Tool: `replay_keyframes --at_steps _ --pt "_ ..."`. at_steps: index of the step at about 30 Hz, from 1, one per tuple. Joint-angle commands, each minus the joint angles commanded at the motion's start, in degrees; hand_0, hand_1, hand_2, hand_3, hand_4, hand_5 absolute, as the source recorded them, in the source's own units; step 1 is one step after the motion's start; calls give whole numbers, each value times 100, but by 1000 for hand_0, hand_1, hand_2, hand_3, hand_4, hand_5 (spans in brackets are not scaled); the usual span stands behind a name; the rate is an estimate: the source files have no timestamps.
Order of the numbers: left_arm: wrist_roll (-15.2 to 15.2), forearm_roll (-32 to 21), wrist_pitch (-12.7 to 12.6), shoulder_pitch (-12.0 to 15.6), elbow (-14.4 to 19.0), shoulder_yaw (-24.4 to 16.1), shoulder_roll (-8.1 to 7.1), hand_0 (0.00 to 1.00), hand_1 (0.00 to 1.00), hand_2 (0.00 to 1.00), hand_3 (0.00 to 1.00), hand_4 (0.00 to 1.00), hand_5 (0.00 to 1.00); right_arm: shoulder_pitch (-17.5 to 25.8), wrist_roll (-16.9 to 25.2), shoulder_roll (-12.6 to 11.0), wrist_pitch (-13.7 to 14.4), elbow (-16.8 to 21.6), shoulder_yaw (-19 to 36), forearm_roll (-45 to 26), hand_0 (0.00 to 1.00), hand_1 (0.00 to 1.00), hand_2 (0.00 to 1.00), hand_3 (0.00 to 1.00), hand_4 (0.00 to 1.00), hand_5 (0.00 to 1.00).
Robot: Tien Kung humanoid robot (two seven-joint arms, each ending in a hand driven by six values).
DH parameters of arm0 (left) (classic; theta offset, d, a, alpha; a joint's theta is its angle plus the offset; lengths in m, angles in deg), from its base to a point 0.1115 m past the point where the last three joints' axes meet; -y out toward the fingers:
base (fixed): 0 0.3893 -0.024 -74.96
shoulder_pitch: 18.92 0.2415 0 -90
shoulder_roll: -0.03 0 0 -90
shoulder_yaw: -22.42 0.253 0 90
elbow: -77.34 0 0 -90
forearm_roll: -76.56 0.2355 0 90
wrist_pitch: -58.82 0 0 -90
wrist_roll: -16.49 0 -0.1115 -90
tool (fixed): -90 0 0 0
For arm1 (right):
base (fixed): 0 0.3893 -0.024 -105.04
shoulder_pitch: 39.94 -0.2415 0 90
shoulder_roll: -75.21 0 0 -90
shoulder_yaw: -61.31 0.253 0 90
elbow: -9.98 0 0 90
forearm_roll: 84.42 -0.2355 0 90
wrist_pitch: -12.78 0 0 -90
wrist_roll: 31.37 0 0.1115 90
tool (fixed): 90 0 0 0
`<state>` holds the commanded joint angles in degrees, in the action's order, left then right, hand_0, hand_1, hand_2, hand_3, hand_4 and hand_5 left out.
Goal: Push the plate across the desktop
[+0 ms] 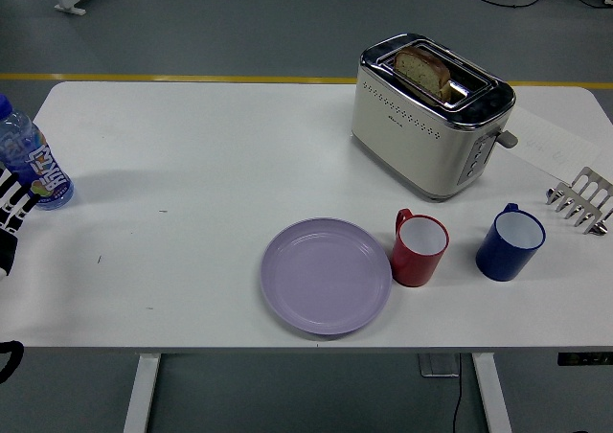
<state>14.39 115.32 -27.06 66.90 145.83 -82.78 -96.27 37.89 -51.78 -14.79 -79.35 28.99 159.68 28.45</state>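
— Where is the plate (327, 276) right now?

— You'll find it flat on the white desk (220, 165), close to the near edge and a little right of the middle. It is lilac and carries nothing. Just to its right stands a red mug (420, 249), so near that you cannot tell whether the two touch, and beyond that a blue mug (510, 242), apart from the red one.

— And the hands?

— Only the left hand (10, 213) shows, cut off by the picture's left edge. You see a few black and white fingers (15, 194) lying side by side, fairly straight and holding nothing. They point toward a water bottle (28, 155) that stands at the desk's left side, and their tips are just beside its base. The plate lies well apart from them, far to their right with bare desk between.

— Anything else on the desk?

— A cream and chrome toaster (429, 115) behind the mugs, with a slice of bread (422, 72) standing in one slot, a sheet of paper (556, 146) to its right, and a metal rack (581, 199) at the right edge.
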Motion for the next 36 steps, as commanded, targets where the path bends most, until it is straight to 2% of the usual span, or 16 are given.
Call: replay_keyframes --at_steps 36 --pt "-10 40 -25 155 11 -100 50 591 659 649 621 471 998 140 -65 0 -24 28 31 68 570 532 613 594 93 561"
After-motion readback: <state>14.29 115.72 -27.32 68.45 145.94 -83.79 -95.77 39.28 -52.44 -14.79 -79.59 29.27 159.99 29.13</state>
